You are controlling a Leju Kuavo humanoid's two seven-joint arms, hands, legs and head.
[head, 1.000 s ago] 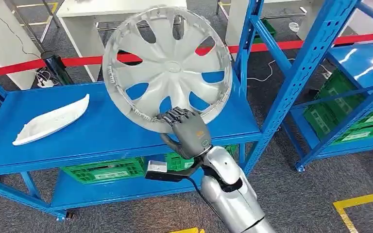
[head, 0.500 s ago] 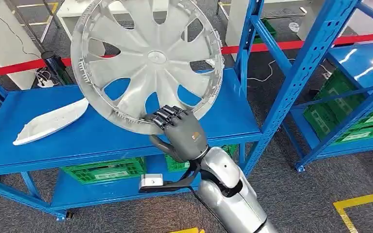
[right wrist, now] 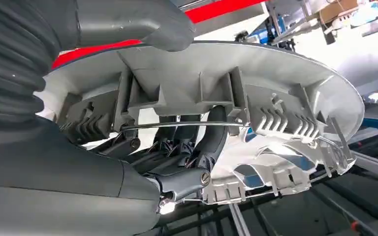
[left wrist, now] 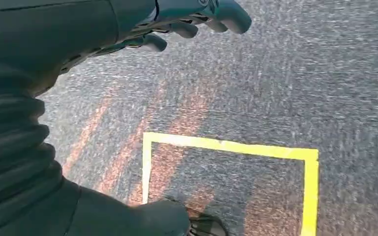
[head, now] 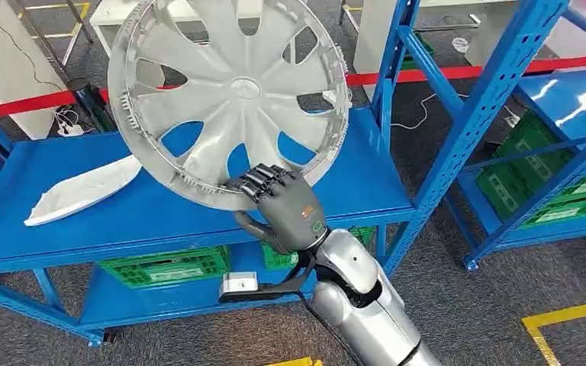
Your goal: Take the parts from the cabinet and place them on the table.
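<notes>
Fingers (head: 263,181) of the right hand (head: 282,206) curl over the lower rim of the wheel cover (head: 229,91), with the thumb pressed on the other face, so the hand is closed firmly on the part. The right wrist view confirms it: dark fingers hook behind the wire ring and clips on the back of the rim. Above the hand the cover stands nearly upright, lifted off the blue shelf (head: 351,191) and tilted a little away from the hand.

Since the grip sits at one edge, the big disc probably wants to swing; a slow carry with the wrist level would likely keep it from twisting loose. Just beyond the cover's far side stands a blue post (head: 385,76), worth clearing on the way out.

To the left of the cover, a white trim piece (head: 84,191) lies on the shelf.

The left hand (left wrist: 197,17) hangs over the floor, fingers loosely apart, holding nothing.
</notes>
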